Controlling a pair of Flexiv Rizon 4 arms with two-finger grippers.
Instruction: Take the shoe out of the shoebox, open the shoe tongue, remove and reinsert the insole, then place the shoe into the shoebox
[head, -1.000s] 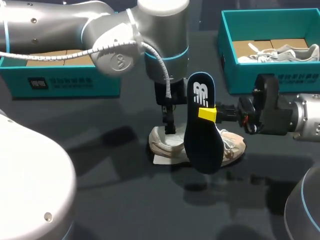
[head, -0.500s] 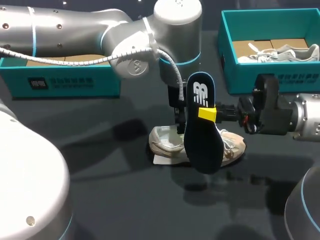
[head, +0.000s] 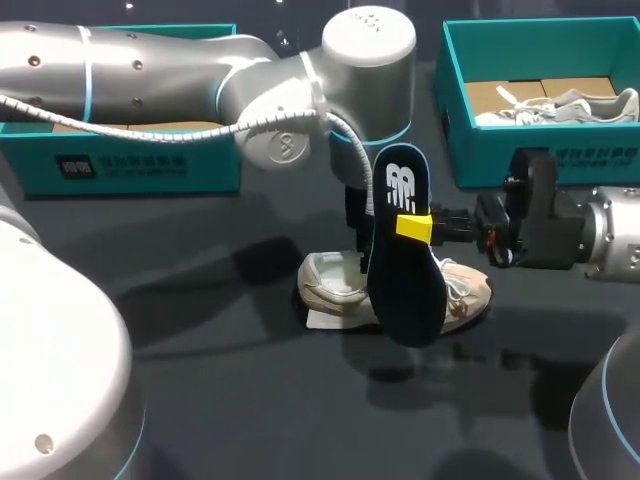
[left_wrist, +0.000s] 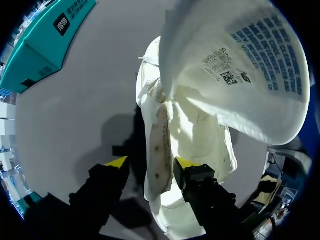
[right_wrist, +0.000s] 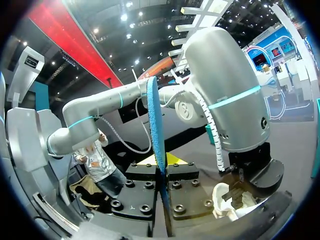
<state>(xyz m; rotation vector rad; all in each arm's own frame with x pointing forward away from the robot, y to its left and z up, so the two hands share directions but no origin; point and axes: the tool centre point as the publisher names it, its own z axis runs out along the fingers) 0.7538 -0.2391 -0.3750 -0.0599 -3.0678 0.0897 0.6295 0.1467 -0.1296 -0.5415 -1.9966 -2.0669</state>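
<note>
A beige shoe (head: 335, 285) lies on its sole in the middle of the dark table. My left gripper (head: 360, 252) hangs over its heel end, partly hidden behind the insole. In the left wrist view the left gripper (left_wrist: 151, 162) straddles the shoe's (left_wrist: 200, 135) side wall, one finger inside and one outside with a gap to the wall, so it is open. My right gripper (head: 415, 227) is shut on a dark blue insole (head: 405, 285), held upright above the shoe. The insole's white printed underside (left_wrist: 250, 65) faces the left wrist. Its thin blue edge (right_wrist: 154, 115) sits between the right gripper's (right_wrist: 161, 161) fingers.
A teal shoebox (head: 455, 110) at the back right holds another pale shoe (head: 560, 105). A second teal box (head: 120, 160) stands at the back left under my left arm. A white sole shows at the heel of the shoe.
My left arm has shifted to the right along the shoe, and its fingers have drawn closer together around the shoe's wall. The right arm and the insole have kept still.
</note>
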